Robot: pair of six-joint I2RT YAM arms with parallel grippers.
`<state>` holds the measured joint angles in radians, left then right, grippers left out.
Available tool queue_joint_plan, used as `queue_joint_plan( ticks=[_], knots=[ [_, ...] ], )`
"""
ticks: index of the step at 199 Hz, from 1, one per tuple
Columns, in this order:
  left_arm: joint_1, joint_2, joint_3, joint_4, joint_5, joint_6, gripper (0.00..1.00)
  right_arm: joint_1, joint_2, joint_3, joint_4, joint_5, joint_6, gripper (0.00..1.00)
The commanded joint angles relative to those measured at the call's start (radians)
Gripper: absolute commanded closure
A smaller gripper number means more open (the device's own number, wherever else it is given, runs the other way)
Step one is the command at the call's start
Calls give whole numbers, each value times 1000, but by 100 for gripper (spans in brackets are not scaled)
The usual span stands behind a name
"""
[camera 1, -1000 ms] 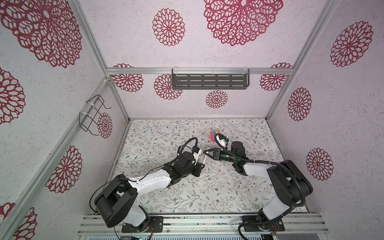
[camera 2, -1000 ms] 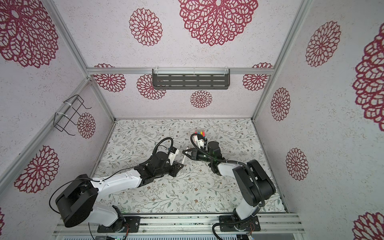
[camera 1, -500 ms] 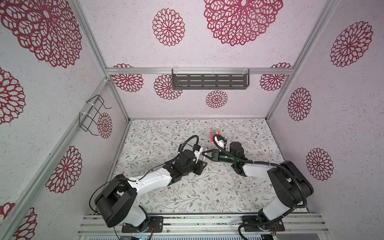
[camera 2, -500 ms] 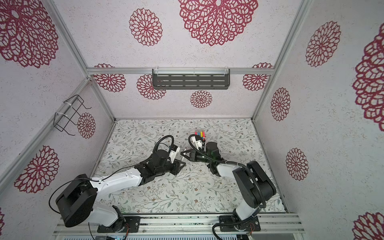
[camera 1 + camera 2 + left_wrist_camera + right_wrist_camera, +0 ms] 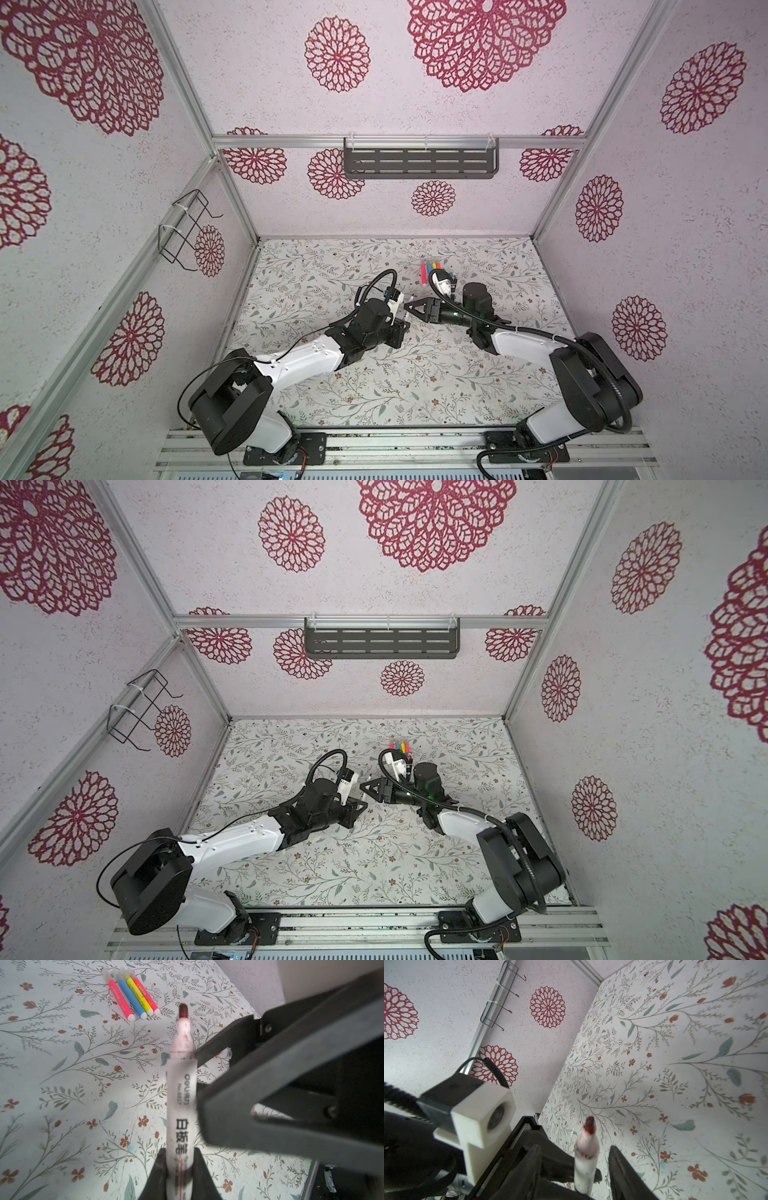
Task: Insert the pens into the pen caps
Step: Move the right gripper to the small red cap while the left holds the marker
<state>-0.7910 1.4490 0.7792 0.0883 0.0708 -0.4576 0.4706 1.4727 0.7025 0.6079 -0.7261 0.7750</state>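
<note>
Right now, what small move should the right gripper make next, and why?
Probably back the right gripper away from the marker: its jaws stand open on either side of the red tip, while the left gripper alone clamps the barrel.

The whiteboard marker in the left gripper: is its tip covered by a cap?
No, the whiteboard marker held by the left gripper shows a bare red tip.

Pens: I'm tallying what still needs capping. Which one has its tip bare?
The white marker with the red tip, gripped by the left end effector. The four bright pens lying side by side are all capped.
</note>
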Motion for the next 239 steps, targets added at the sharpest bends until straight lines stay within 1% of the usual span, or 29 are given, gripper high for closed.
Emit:
queue_joint_plan(
  ticks=[1,16,29,37,43,55,68,76,102,133,176,197,218,239],
  knots=[
    [9,-68,-35,11,-29,14,100,-88,-116,64,-260,137,-125,43],
    [15,-100,-61,22,-34,7,100,-127,-148,133,-536,343,-241,39],
    [16,-125,-80,32,-35,0,100,-149,-130,198,-737,510,-324,36],
    [16,-136,-89,33,-37,-4,100,-168,-100,231,-822,567,-350,35],
    [18,-144,-93,34,-37,-6,100,-187,-75,246,-862,583,-361,35],
    [18,-158,-98,34,-38,-10,100,-231,-28,252,-890,574,-355,35],
    [17,-170,-102,34,-38,-14,100,-277,19,235,-872,535,-342,36],
    [18,-177,-104,32,-39,-16,100,-299,47,230,-861,532,-340,36],
    [18,-205,-109,12,-46,-21,100,-336,116,221,-827,534,-340,37],
    [18,-234,-126,8,-72,-17,100,-342,163,229,-808,561,-349,37],
    [22,-238,-123,5,-83,-11,100,-340,228,224,-748,485,-348,37],
    [24,-234,-120,5,-82,-12,100,-332,270,230,-732,441,-359,39],
    [25,-239,-120,2,-79,-13,100,-308,283,237,-714,423,-369,40],
    [25,-246,-123,2,-78,-10,100,-275,319,286,-744,432,-386,41]
  ],
)
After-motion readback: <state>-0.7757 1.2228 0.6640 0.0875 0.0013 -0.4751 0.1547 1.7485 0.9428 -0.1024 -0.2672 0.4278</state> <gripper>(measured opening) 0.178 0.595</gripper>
